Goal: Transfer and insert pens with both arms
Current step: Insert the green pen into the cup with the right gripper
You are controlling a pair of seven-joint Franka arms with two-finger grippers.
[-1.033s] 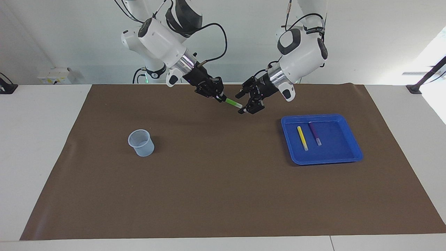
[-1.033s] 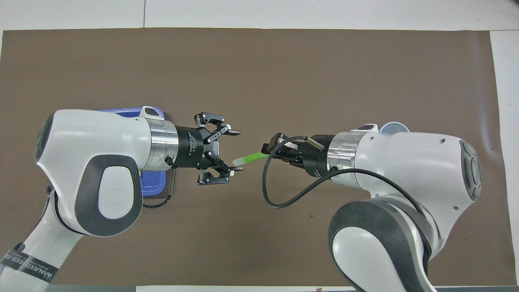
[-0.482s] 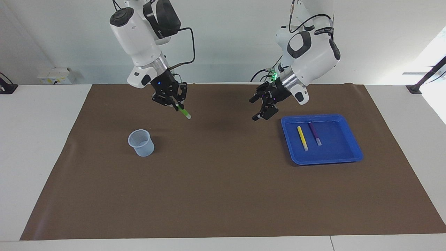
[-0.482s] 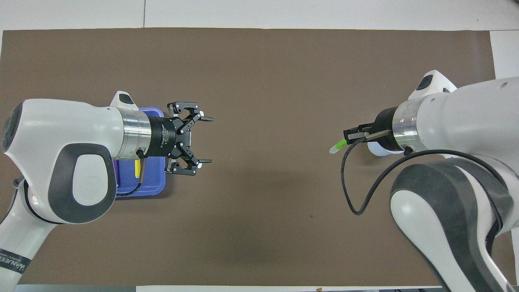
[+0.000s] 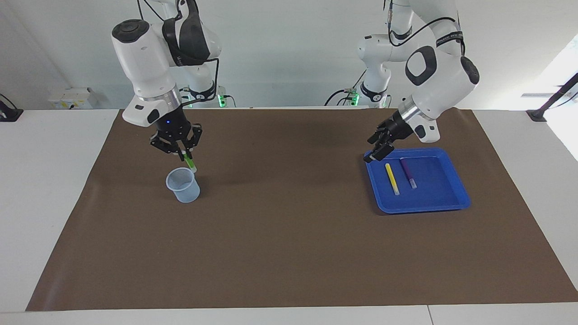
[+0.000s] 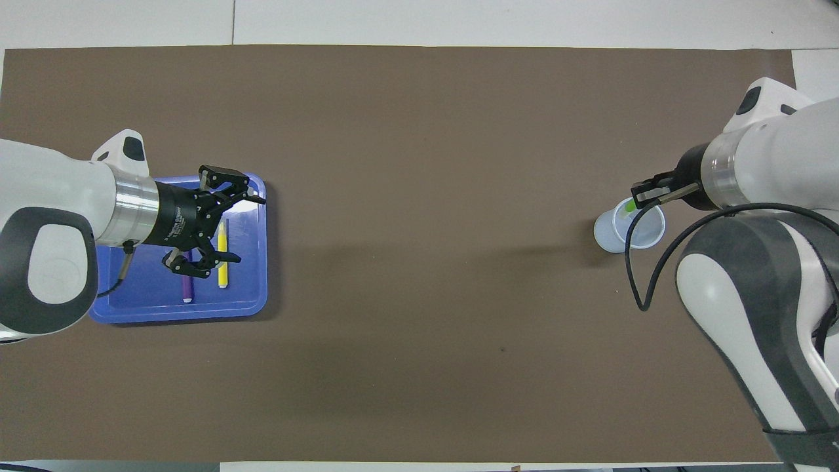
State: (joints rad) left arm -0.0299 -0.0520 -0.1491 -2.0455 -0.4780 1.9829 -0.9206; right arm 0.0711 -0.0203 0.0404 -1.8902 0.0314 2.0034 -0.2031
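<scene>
The right hand (image 5: 183,155) grips a bright green marker pen (image 5: 190,162) tilted over the pale translucent plastic cup (image 5: 183,184) – it could strike the rim and tip it. The left hand (image 5: 376,148), spread wide, hovers over the blue plastic tray (image 5: 456,198) – yellow pen (image 5: 392,178) and purple pen (image 5: 407,173) inside.

Glossy blue plastic tray (image 5: 458,198), translucent plastic cup (image 5: 183,185), matt brown mat (image 5: 289,253)

White table (image 5: 54,189) w/ brown mat (image 5: 289,234) over most of it. On mat: clear cup (image 5: 183,185) twd right arm's end, blue tray (image 5: 445,198) twd left arm's.
</scene>
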